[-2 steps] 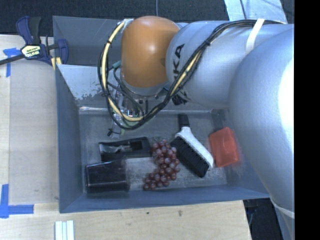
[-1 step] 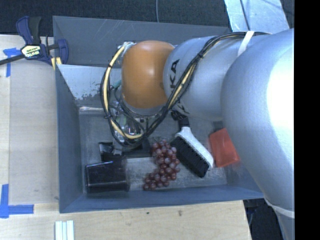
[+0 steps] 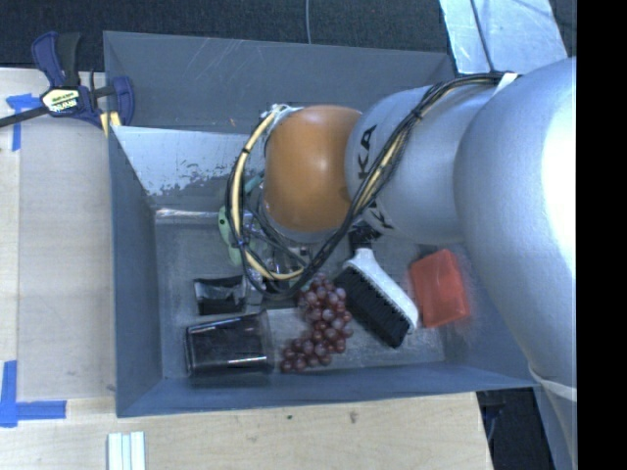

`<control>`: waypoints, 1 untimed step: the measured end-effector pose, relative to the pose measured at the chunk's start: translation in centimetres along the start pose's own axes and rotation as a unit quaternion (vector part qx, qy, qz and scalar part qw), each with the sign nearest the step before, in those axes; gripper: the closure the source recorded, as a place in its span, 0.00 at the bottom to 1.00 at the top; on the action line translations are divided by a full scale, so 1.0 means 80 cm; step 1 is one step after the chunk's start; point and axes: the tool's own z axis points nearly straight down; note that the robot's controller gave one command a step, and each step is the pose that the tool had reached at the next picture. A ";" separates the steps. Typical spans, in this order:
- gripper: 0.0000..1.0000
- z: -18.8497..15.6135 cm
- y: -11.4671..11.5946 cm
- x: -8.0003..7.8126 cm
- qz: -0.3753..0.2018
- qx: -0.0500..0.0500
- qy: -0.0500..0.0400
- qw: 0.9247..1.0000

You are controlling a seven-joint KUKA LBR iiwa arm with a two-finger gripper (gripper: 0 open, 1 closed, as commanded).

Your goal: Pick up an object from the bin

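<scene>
My gripper (image 3: 265, 260) hangs low in the middle of the bin, mostly hidden under the arm's wrist. Just left of it lies a small black piece (image 3: 217, 293). In front of that sits a dark box with a see-through lid (image 3: 227, 346), near the bin's front left corner. A bunch of dark red grapes (image 3: 318, 327) lies right below and to the right of the gripper. Whether the gripper touches any of them is hidden.
A black brush with a white back (image 3: 378, 304) lies slanted beside the grapes. An orange-red block (image 3: 438, 288) rests further right, near the arm. The arm covers the bin's back right part.
</scene>
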 end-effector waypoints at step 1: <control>0.00 0.014 -0.023 0.007 -0.055 0.002 0.001 0.998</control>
